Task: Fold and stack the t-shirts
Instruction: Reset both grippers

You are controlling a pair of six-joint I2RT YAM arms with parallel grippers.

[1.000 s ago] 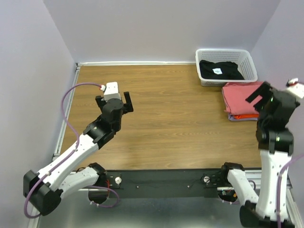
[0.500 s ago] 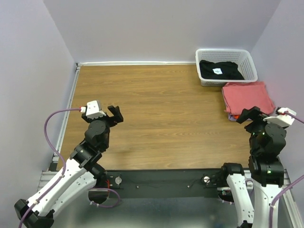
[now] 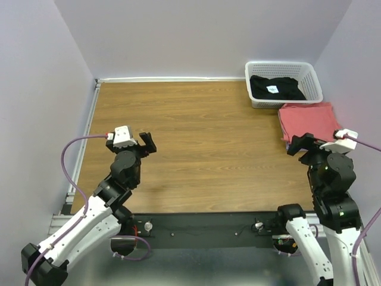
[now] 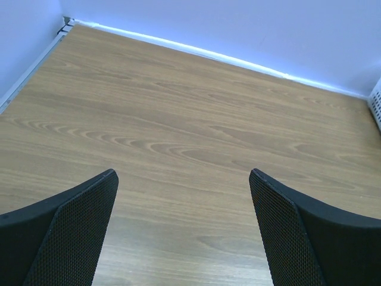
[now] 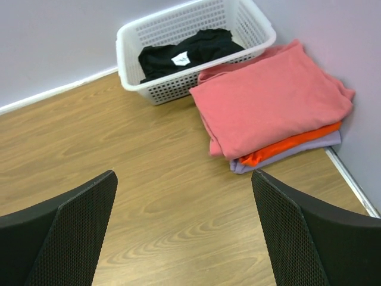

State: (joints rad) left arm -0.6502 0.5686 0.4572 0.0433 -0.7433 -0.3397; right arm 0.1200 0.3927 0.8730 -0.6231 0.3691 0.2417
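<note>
Since neither arm holds anything, your left gripper and right gripper hang with fingers spread wide above the brown wood-grain table, likely between shirts. Beyond the right one, the folded dusty pink-red t-shirt tops a pile beside the wall; only the right wrist view reveals the bright orange t-shirt and a lavender layer beneath. Farthest, the black white-labelled t-shirt lies bunched in the white plastic lattice basket.

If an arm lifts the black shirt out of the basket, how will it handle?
The black shirt lies crumpled, so it will probably hang limp and unfold when lifted. It looks thin, so likely light. It sits below the rim of the white basket, so it might catch and drag the basket.
</note>
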